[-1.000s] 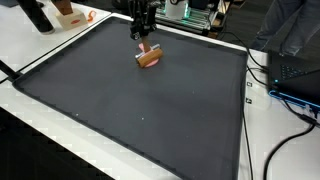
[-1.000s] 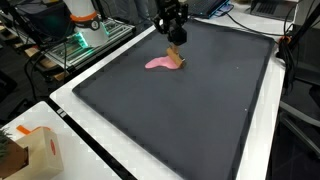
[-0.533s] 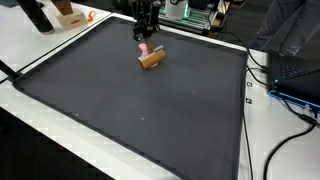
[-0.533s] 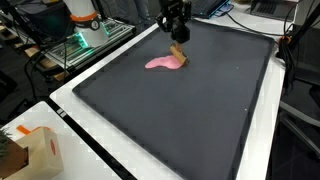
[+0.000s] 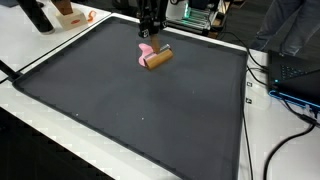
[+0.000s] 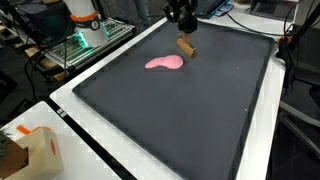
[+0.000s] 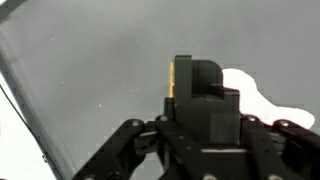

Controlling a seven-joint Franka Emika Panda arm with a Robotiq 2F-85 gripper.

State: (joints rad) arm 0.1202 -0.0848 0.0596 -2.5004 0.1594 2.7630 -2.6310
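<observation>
Jaws of gripper [image 6: 184, 33] closed on tilted brown roller [image 6: 186, 48] near worktop [image 6: 200, 120] far edge. In an exterior view, apart from pink piece [image 6: 164, 63]; in an exterior view, brown roller [image 5: 158, 60] overlapping it. Wrist view: only an orange sliver of brown roller [image 7: 172, 80], jaw tips hidden.

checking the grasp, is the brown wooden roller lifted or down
Lifted: the brown wooden roller hangs in the jaws above the black mat.

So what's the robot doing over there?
The robot's gripper is pinching a small brown roller and holding it up just above the big dark mat, near the far edge. A flat pink blob lies on the mat right beside the roller. Nothing is holding the pink blob.
</observation>
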